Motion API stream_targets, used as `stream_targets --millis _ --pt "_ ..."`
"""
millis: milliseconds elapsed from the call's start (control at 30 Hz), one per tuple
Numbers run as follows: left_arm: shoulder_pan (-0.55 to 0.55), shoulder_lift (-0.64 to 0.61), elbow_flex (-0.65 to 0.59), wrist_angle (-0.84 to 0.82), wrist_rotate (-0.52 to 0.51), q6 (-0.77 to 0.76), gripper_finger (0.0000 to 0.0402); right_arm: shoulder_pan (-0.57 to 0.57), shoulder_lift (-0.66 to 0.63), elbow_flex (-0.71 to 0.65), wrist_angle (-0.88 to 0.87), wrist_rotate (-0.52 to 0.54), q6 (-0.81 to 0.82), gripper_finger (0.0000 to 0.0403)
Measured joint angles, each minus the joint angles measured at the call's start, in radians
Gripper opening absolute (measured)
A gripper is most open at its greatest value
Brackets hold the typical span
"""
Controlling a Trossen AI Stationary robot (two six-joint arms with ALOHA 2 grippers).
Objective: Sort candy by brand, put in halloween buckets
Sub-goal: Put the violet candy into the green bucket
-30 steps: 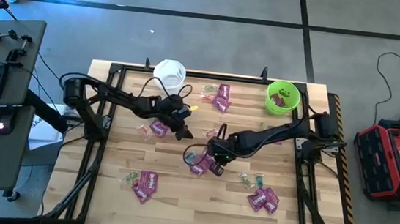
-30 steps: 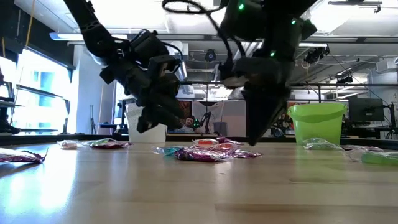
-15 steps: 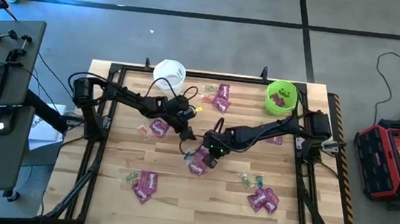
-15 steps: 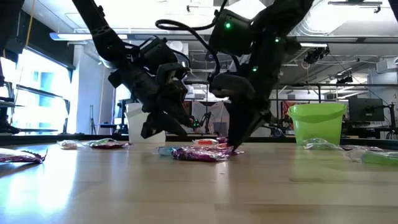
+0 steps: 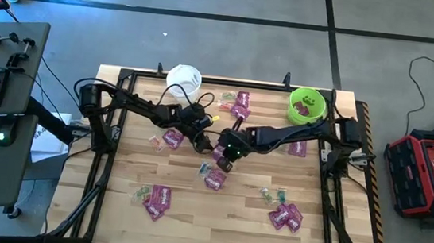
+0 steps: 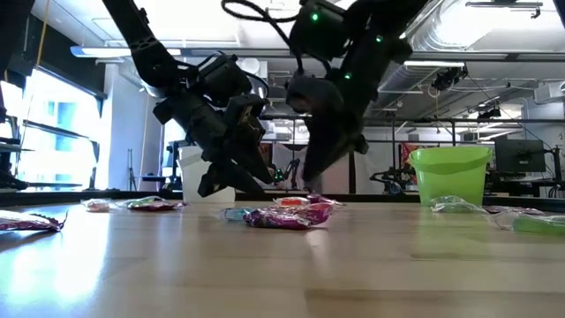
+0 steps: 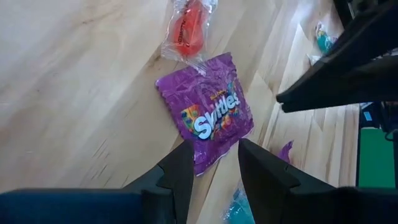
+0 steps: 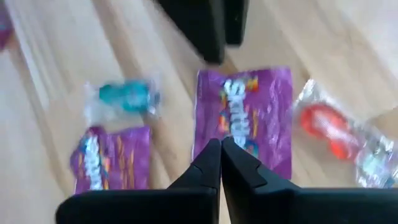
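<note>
High view: both arms meet mid-table.
Left gripper (image 7: 211, 168): fingers part-open, empty; purple Skittles packet (image 7: 207, 112) just ahead.
Right gripper (image 8: 221, 163): fingers pressed shut, empty.
Advice: straddle that packet, then close.
Green bucket (image 5: 306, 105): some candy inside.
Unclear: whether either gripper touches the packet.

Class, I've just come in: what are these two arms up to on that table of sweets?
Both arms meet mid-table over scattered candy. The left claw is open above a purple Skittles packet, with a red sweet beside it. The right claw is shut, empty, hovering over a packet too. The green bucket already holds some candy; what the white bucket holds can't be seen.
</note>
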State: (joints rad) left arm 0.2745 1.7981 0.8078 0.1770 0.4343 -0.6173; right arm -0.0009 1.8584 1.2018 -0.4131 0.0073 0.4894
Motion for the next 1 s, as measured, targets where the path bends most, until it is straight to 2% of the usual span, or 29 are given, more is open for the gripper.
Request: stream_targets --millis 267,500,800,1000 --pt "0.004 0.021 0.0 0.007 -0.003 -0.059 0.0118 0.016 0.033 -0.049 -0.044 0.017 -0.023 0.0" --pt "0.013 0.08 0.004 0.021 0.012 -0.087 0.0118 0.007 0.07 -0.069 0.058 0.01 -0.02 0.0" --pt "0.013 0.083 0.003 0.055 0.035 -0.086 0.0118 -0.007 0.106 -0.069 0.154 0.002 0.006 0.0" --pt "0.017 0.078 0.002 0.023 0.005 -0.084 0.0118 -0.016 0.129 -0.068 0.179 -0.003 0.009 0.0"
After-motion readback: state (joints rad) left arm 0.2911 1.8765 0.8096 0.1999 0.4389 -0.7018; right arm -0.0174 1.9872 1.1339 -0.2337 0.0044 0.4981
